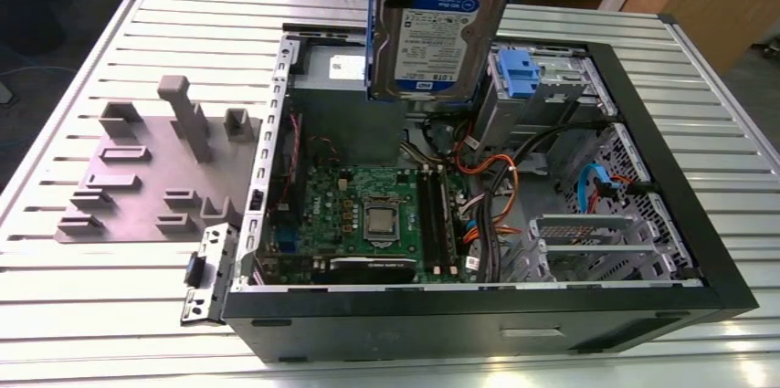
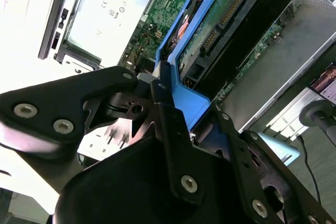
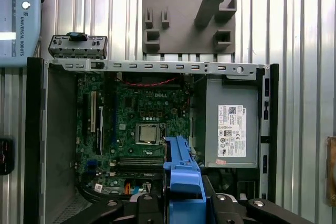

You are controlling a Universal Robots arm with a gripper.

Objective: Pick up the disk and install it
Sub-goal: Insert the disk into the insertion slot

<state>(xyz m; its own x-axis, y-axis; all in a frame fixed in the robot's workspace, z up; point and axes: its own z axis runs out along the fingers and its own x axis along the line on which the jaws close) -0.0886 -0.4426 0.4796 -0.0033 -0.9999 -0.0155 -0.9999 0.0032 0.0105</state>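
The disk [image 1: 434, 34], a silver-grey hard drive with a white-and-blue label, hangs upright in its blue carrier frame over the back of the open computer case [image 1: 488, 317]. It is clear of the case and touches nothing below. In the second wrist view my gripper [image 2: 190, 109] is shut on the carrier's blue end, with black fingers [image 2: 164, 109] on either side and the drive's circuit board [image 2: 220, 22] beyond. The first wrist view looks straight down past the blue carrier [image 3: 181, 169] into the case.
Inside the case lie the motherboard [image 1: 365, 214], the grey power supply [image 3: 231, 129], orange and black cables [image 1: 494, 178] and a metal drive cage [image 1: 585, 242]. A lone blue bracket [image 1: 517, 71] sits in the rear bay. A grey fixture plate [image 1: 146, 178] lies at the exterior view's left.
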